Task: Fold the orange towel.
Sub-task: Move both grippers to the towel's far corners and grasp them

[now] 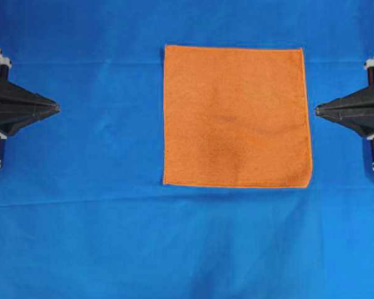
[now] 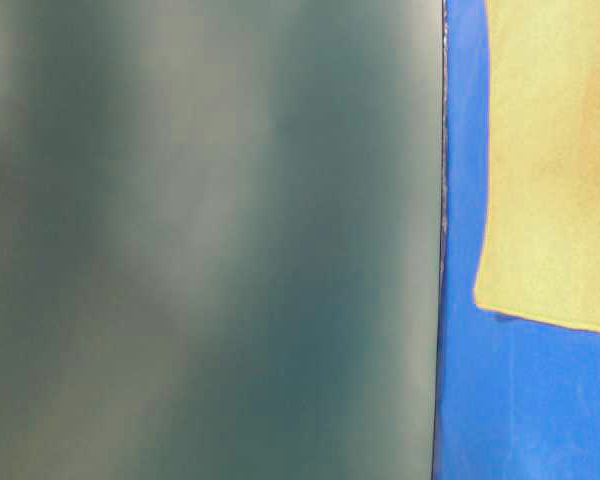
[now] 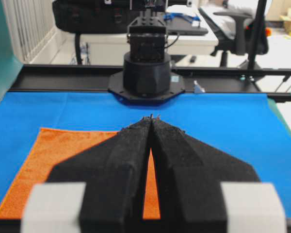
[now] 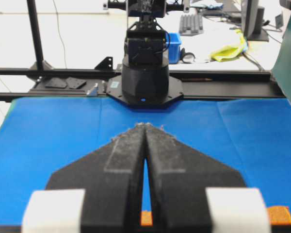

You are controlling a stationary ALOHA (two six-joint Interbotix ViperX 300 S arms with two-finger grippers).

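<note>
The orange towel (image 1: 237,116) lies flat and unfolded on the blue cloth, right of centre, with a faint dark smudge near its middle. It also shows pale at the right edge as the towel (image 2: 555,170), under my left jaws as the towel (image 3: 53,160), and as a sliver of towel (image 4: 280,214). My left gripper (image 1: 57,108) is shut and empty at the left edge, well apart from the towel. At the right edge my right gripper (image 1: 317,111) is shut and empty, its tip just off the towel's right edge. The tips meet on the left gripper (image 3: 152,118) and the right gripper (image 4: 144,125).
A blue cloth (image 1: 81,218) covers the whole table. A blurred dark green panel (image 2: 210,240) fills most of the table-level view. The opposite arm's black base (image 3: 146,73) stands at the far edge, likewise the other base (image 4: 145,73). Desks and chairs lie beyond.
</note>
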